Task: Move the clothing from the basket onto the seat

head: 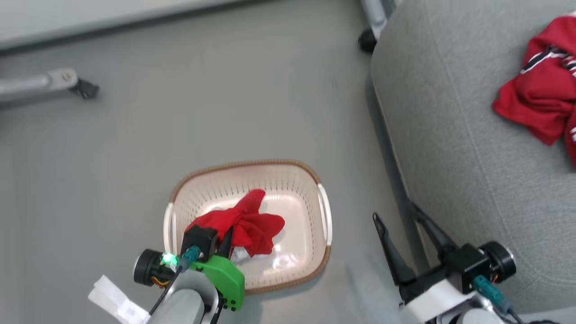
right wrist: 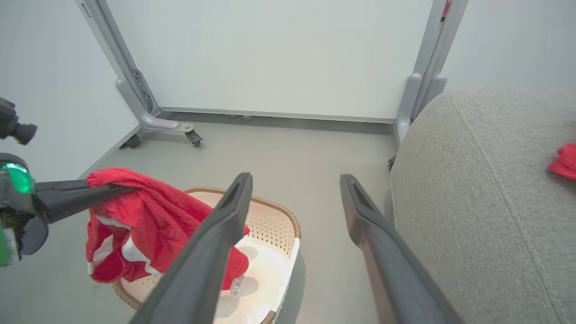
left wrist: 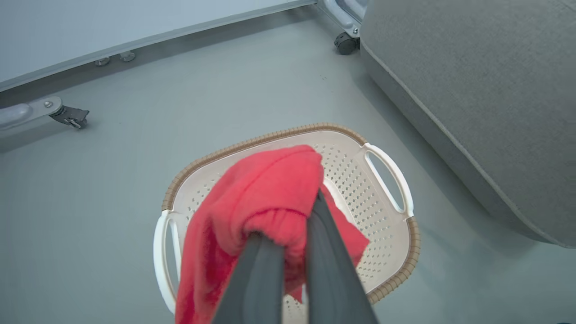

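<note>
Left pincer, fingers level, clamps red garment above basket, cloth hanging lengthwise downward; right pincer spread wide beside basket.

A smooth grey floor runs back to a white partition panel. Its pale grey metal frame stands on small dark castors. The light is soft and even.

Your left gripper pinches a fold of the red garment, and the cloth hangs down over the basket. The basket stands on the floor, near the seat but not touching it.
</note>
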Robot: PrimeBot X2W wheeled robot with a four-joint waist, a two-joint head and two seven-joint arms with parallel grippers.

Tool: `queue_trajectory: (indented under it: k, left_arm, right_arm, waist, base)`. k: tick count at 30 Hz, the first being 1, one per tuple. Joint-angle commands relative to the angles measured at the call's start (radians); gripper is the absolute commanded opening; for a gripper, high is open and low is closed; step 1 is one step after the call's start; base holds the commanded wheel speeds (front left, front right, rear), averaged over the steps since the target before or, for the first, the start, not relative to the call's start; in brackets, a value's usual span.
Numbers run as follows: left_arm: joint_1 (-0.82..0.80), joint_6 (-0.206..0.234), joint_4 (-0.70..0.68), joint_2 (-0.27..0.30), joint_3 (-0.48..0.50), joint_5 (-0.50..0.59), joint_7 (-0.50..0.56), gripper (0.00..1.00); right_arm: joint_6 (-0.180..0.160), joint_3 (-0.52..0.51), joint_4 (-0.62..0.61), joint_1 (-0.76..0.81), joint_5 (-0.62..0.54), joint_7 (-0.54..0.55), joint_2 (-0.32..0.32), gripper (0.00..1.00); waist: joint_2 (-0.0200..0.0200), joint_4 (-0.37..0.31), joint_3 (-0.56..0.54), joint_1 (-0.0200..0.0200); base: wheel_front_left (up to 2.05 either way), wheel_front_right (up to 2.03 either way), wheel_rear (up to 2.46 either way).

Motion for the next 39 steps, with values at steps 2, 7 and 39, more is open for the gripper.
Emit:
queue_trajectory:
  k: [2,7,39]
  left_arm:
    - [0.065,0.009,-0.052,0.008,0.030,0.026,-0.003,0.00]
    - [0.098,0.015,-0.153,0.022,0.052,0.095,-0.003,0.00]
    - [0.009,-0.123,-0.498,-0.056,-0.147,0.141,-0.003,0.00]
  right_arm:
    - [-0.001,0.012,0.012,0.059,0.006,0.000,0.002,1.00]
    - [-0.001,0.033,0.013,0.094,0.010,0.000,0.007,1.00]
    - [-0.001,0.119,0.035,0.006,0.000,0.000,-0.008,1.00]
  waist:
    - [0.0000,0.004,-0.290,0.0001]
    - [0.0000,-0.015,-0.330,0.0001]
    - [0.0000,-0.039,-0.349,0.0001]
  base:
    - [0.00,0.00,0.00]
    - [0.00,0.00,0.00]
    - [0.00,0.00,0.00]
